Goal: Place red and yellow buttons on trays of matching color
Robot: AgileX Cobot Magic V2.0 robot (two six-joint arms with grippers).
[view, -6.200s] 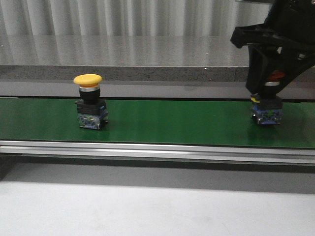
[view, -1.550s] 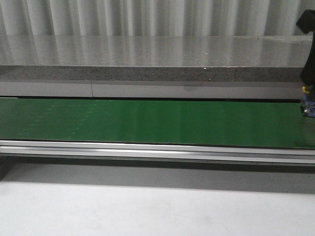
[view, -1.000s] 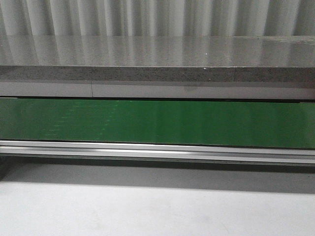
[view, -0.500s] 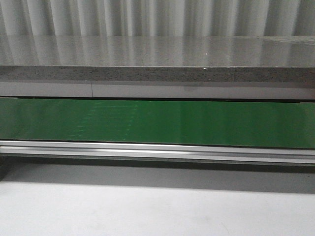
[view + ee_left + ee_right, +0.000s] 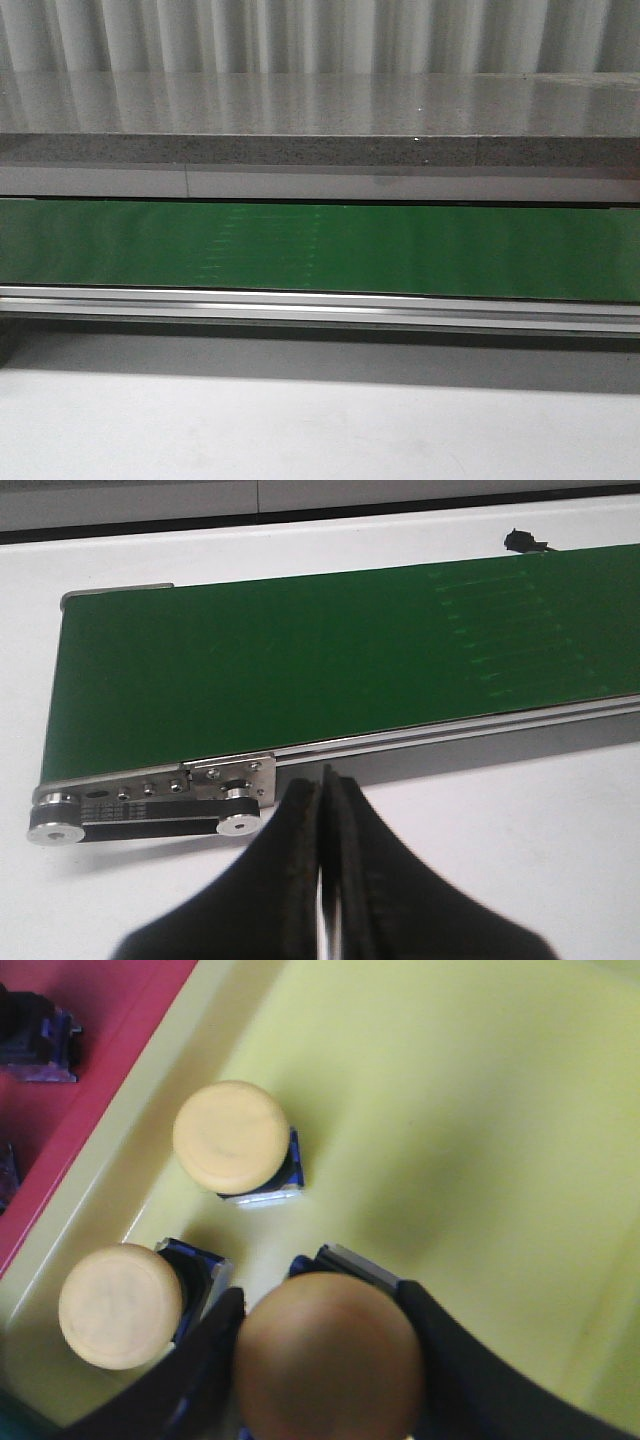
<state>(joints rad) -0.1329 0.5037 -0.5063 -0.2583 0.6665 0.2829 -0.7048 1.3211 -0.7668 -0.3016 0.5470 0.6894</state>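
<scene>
Button: front view shows none; only the green belt (image 5: 320, 250) runs across, with a silver rail (image 5: 320, 305) along its near edge.
Table: white top (image 5: 320, 420) lies nearer than the rail.
Back: a grey stone ledge (image 5: 320, 120) sits behind the belt, with a ribbed wall (image 5: 320, 35) above it.
Left gripper: in the left wrist view the left gripper (image 5: 322, 810) has its two black fingers (image 5: 290, 880) pressed flat together, with nothing between them.
Belt end: the gripper's tip is just beside the silver end bracket (image 5: 232, 776) and a small round pulley (image 5: 240, 823).
Plug: a little black part (image 5: 522, 542) sits past the far side of the belt.
Held button: in the right wrist view the right gripper (image 5: 325, 1345) clamps a button (image 5: 328, 1360) with a round yellow-brown cap; it looks blurry and dark.
Tray: the held button is over the yellow tray (image 5: 470, 1130).
Other buttons: two pale yellow ones (image 5: 232, 1138) (image 5: 120, 1305) stand in the tray, close to the held one.
Red tray: it (image 5: 95, 1050) lies beside the yellow tray and holds a dark blue block (image 5: 40, 1040).
Writing: none can be read.
</scene>
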